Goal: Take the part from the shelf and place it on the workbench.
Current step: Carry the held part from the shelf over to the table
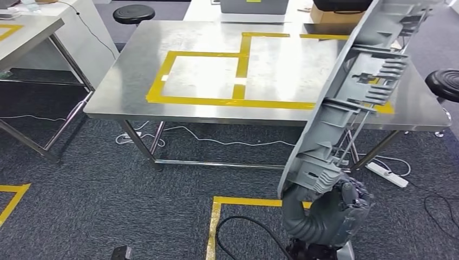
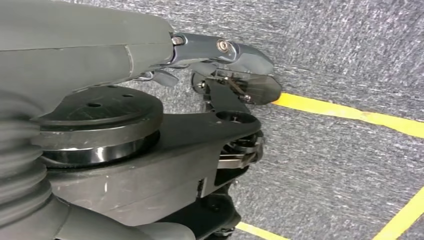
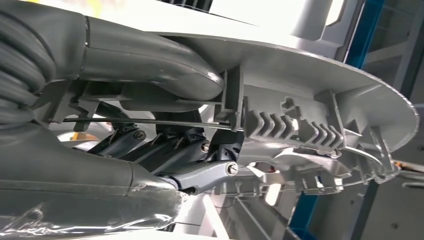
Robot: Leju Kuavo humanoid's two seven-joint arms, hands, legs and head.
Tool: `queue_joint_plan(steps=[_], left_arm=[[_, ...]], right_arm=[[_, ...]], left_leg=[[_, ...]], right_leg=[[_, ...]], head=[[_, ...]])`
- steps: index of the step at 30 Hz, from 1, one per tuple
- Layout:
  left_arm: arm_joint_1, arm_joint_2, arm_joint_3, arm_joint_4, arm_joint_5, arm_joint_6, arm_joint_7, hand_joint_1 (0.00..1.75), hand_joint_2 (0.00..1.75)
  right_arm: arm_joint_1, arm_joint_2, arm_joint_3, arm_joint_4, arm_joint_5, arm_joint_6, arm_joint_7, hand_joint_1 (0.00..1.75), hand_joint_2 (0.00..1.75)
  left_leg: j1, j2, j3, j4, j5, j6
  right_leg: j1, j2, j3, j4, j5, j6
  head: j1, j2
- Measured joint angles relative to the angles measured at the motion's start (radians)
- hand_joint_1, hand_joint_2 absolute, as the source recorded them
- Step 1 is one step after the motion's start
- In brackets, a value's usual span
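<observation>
With our right hand (image 1: 331,203) gripping the long grey part (image 1: 354,92) by its lower end, we risk it tipping and striking the workbench's (image 1: 135,59) near edge.

Head view: high, facing forward and down onto the counter (image 1: 216,70) and carpet. Left wrist view: close behind left robot hand (image 2: 235,85), facing carpet; shares carpet with head view. Right wrist view: close behind right robot hand (image 3: 165,130), pressed near the part (image 3: 320,115), also in head view.

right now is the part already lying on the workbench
No, the right hand holds the part upright in front of the workbench.
</observation>
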Motion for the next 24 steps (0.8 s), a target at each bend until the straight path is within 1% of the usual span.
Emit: queue_joint_plan(steps=[2,3,4,5,7,8,9,10,11,12,13,14,15,17,18,19,20,22,23,24], left_arm=[[0.000,0.000,0.000,0.000,0.002,0.000,-0.003,0.00,1.75],[0.000,0.000,0.000,0.000,0.003,0.000,-0.006,0.00,1.75],[0.000,0.000,0.000,0.000,0.004,0.000,-0.009,0.00,1.75],[0.000,0.001,0.000,0.000,0.005,0.000,-0.013,0.00,1.75],[0.000,0.001,0.000,0.000,0.006,0.000,-0.016,0.00,1.75],[0.001,0.002,0.000,0.000,0.006,0.000,-0.016,0.00,1.75],[0.001,0.002,0.000,0.000,0.007,0.000,-0.017,0.00,1.75],[0.001,0.002,0.000,0.000,0.007,0.000,-0.017,0.00,1.75],[0.001,0.003,0.000,0.000,0.007,0.000,-0.017,0.00,1.75],[0.001,0.003,0.000,0.000,0.007,0.000,-0.017,0.00,1.75],[-0.001,0.003,0.000,0.000,0.007,0.000,-0.017,0.00,1.75],[-0.002,0.002,0.000,0.000,0.007,0.000,-0.018,0.00,1.75],[-0.002,0.002,0.000,0.000,0.007,0.000,-0.019,0.00,1.75],[-0.001,0.002,0.001,0.000,0.010,0.000,-0.024,0.00,1.75],[0.000,0.001,0.001,0.000,0.013,-0.001,-0.029,0.00,1.75],[-0.001,0.001,0.001,0.000,0.016,-0.003,-0.035,0.00,1.75],[-0.001,0.001,0.001,0.000,0.020,-0.005,-0.043,0.00,1.75],[-0.001,0.000,0.002,0.000,0.026,-0.010,-0.054,0.00,1.75],[0.000,0.000,0.003,0.000,0.029,-0.013,-0.058,0.00,1.75],[0.000,0.000,0.003,0.000,0.030,-0.015,-0.059,0.00,1.75]], right_arm=[[0.002,-0.001,0.002,0.000,-0.003,0.005,0.003,1.75,1.75],[0.003,-0.001,0.004,0.000,-0.005,0.010,0.004,1.75,1.75],[0.003,-0.002,0.005,0.000,-0.009,0.016,0.006,1.75,1.75],[0.005,-0.002,0.007,0.000,-0.012,0.022,0.007,1.75,1.75],[0.008,-0.005,0.008,0.000,-0.017,0.028,0.008,1.75,1.75],[0.009,-0.007,0.009,0.000,-0.019,0.030,0.008,1.75,1.75],[0.011,-0.008,0.010,0.000,-0.020,0.031,0.008,1.75,1.75],[0.011,-0.010,0.010,0.000,-0.020,0.031,0.009,1.75,1.75],[0.011,-0.010,0.011,0.000,-0.021,0.032,0.009,1.75,1.75],[0.011,-0.011,0.012,0.000,-0.021,0.032,0.010,1.75,1.75],[0.011,-0.011,0.012,0.000,-0.021,0.032,0.010,1.75,1.75],[0.011,-0.011,0.012,0.000,-0.021,0.032,0.010,1.75,1.75],[0.011,-0.012,0.012,0.000,-0.021,0.032,0.010,1.75,1.75],[0.012,-0.013,0.012,-0.001,-0.021,0.031,0.010,1.75,1.75],[0.013,-0.014,0.012,-0.001,-0.020,0.029,0.010,1.75,1.75],[0.013,-0.014,0.012,-0.002,-0.020,0.025,0.009,1.75,1.75],[0.014,-0.015,0.012,-0.002,-0.019,0.020,0.008,1.75,1.75],[0.015,-0.015,0.011,-0.003,-0.017,0.011,0.006,1.75,1.75],[0.015,-0.015,0.011,-0.003,-0.016,0.007,0.006,1.75,1.75],[0.016,-0.015,0.010,-0.003,-0.016,0.005,0.005,1.75,1.75]], left_leg=[[0.002,0.001,-0.001,-0.001,0.000,-0.010],[0.003,0.002,-0.004,0.007,-0.008,-0.015],[0.004,0.004,-0.016,0.033,-0.027,-0.020],[0.005,0.005,-0.038,0.081,-0.055,-0.025],[0.006,0.006,-0.103,0.217,-0.118,-0.029],[0.006,0.006,-0.129,0.268,-0.132,-0.030],[0.006,0.006,-0.139,0.286,-0.126,-0.029],[0.006,0.006,-0.131,0.264,-0.102,-0.028],[0.006,0.007,-0.105,0.209,-0.066,-0.026],[0.007,0.009,-0.072,0.139,-0.031,-0.025],[0.007,0.011,-0.041,0.075,-0.009,-0.022],[0.006,0.012,-0.021,0.032,0.002,-0.019],[0.005,0.013,-0.012,0.010,0.003,-0.015],[0.004,0.011,-0.012,0.004,0.002,-0.004],[0.004,0.011,-0.011,0.003,0.003,0.003],[0.006,0.011,-0.010,0.001,0.004,0.010],[0.007,0.011,-0.009,0.000,0.005,0.015],[0.006,0.011,-0.009,0.000,0.004,0.022],[0.005,0.011,-0.008,0.000,0.003,0.023],[0.004,0.011,-0.008,0.000,0.003,0.023]], right_leg=[[0.000,0.002,-0.001,-0.002,0.003,-0.014],[-0.001,0.001,-0.001,-0.003,0.005,-0.021],[-0.003,0.000,-0.001,-0.004,0.006,-0.027],[-0.004,-0.001,0.000,-0.005,0.006,-0.032],[-0.004,-0.003,-0.001,-0.005,0.006,-0.036],[-0.004,-0.004,-0.001,-0.005,0.006,-0.036],[-0.004,-0.004,-0.001,-0.005,0.006,-0.036],[-0.004,-0.003,0.000,-0.005,0.005,-0.036],[-0.004,-0.003,0.001,-0.005,0.005,-0.035],[-0.004,-0.002,0.003,-0.005,0.004,-0.032],[-0.002,-0.001,0.003,-0.003,0.002,-0.028],[0.001,-0.001,0.002,-0.003,0.001,-0.023],[0.003,0.000,0.001,-0.004,0.001,-0.017],[0.003,-0.001,0.001,-0.008,0.002,-0.005],[0.001,-0.001,-0.001,-0.003,-0.003,0.000],[0.001,-0.001,-0.011,0.018,-0.019,0.005],[0.000,-0.001,-0.031,0.063,-0.045,0.008],[0.001,-0.001,-0.094,0.198,-0.110,0.012],[0.001,-0.001,-0.124,0.257,-0.130,0.013],[0.001,-0.001,-0.137,0.282,-0.130,0.013]], head=[[-0.001,0.000],[-0.002,0.000],[-0.003,0.000],[-0.005,0.000],[-0.007,0.000],[-0.007,0.000],[-0.007,0.000],[-0.007,0.000],[-0.008,0.000],[-0.008,0.000],[-0.009,0.000],[-0.008,0.000],[-0.008,0.000],[-0.006,0.000],[-0.005,0.000],[-0.002,0.000],[0.000,0.000],[0.005,0.000],[0.005,0.000],[0.005,0.000]])
